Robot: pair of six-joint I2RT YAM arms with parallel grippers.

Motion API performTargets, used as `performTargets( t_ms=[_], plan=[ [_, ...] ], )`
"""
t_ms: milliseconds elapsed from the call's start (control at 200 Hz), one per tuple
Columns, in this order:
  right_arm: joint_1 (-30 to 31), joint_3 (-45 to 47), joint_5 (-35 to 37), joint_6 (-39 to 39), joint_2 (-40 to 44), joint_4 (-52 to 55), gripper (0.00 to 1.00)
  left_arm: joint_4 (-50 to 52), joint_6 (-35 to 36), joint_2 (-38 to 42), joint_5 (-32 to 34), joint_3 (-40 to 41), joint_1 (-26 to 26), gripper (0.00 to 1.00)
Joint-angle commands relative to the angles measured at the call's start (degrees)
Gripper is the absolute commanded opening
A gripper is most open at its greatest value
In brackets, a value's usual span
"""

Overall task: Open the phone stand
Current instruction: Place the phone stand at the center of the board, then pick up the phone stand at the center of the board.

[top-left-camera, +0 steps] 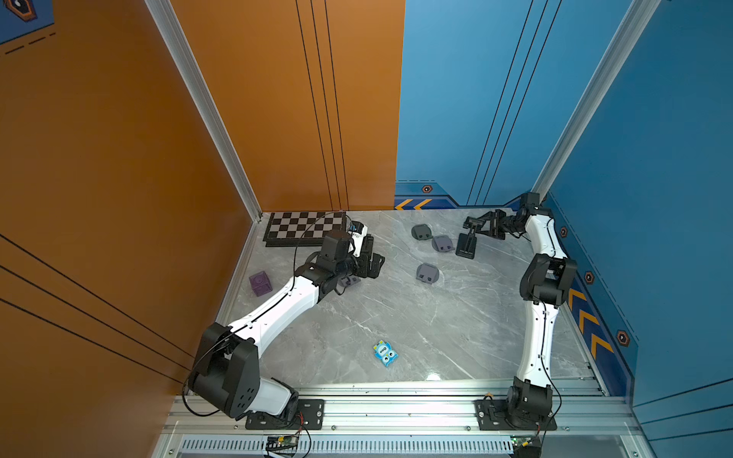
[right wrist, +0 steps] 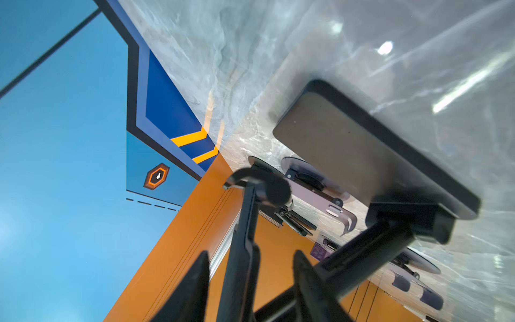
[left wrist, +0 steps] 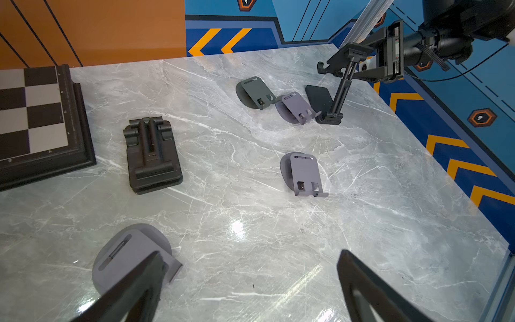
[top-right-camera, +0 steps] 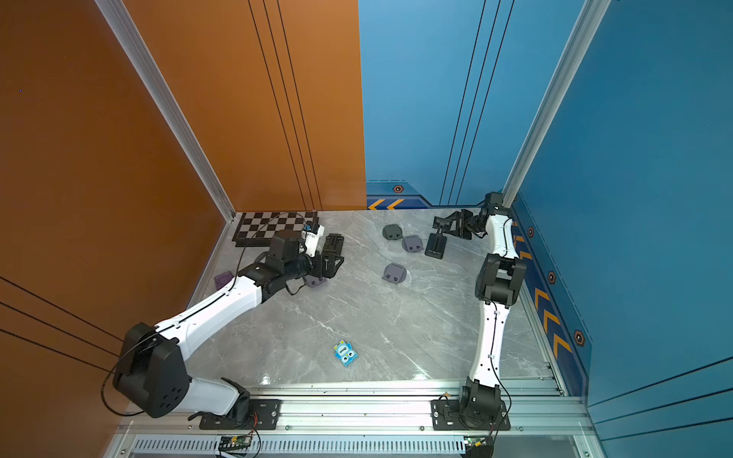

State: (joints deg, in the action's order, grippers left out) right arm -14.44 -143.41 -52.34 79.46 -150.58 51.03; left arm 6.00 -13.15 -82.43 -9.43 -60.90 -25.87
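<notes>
Reading labels: only the small blue toy [top-left-camera: 385, 353], lower centre in a top view, carries legible writing, "One". Chessboard [top-left-camera: 303, 228] edge markings are too small to read. The black phone stand [top-left-camera: 466, 244] sits upper right on the table [top-left-camera: 396, 317], base flat, arm raised. Right gripper [right wrist: 250, 253] unclamped: fingers either side of the stand's upper plate, gaps showing. Left gripper [left wrist: 250, 252] spread wide, empty, above a grey stand [left wrist: 125, 256].

a grey marbled desk [top-left-camera: 396, 309] stands between an orange wall [top-left-camera: 119, 158] and blue walls [top-left-camera: 456, 99] bearing orange chevrons [top-left-camera: 412, 204]. silver aluminium posts [top-left-camera: 209, 115] mark the corners, and bright light glares off the desk's front edge.
</notes>
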Motion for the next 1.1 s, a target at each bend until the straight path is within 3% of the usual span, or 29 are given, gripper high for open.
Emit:
performTargets(
  t_ms=[0,160,450,741,1096],
  plan=[
    [-0.9,-1.6,2.8,-1.1,1.3,1.3,0.69,0.9,-0.1,0.4,0.2,1.0,0.5,0.98],
    [-0.6,-1.1,3.9,-3.7,3.3,1.8,1.00,0.9,-0.1,0.8,0.2,1.5,0.6,0.98],
    [3.3,6.1,9.6,-16.8,11.9,7.8,1.00,1.0,0.0,2.0,0.9,3.3,0.7,0.98],
    [8.9,16.5,24.9,-28.9,24.2,14.7,1.00,2.0,-0.3,6.5,0.3,6.6,0.9,0.98],
    [23.2,17.3,40.0,-37.5,25.6,23.8,1.00,4.3,0.1,11.8,0.5,10.3,1.5,0.98]
  ],
)
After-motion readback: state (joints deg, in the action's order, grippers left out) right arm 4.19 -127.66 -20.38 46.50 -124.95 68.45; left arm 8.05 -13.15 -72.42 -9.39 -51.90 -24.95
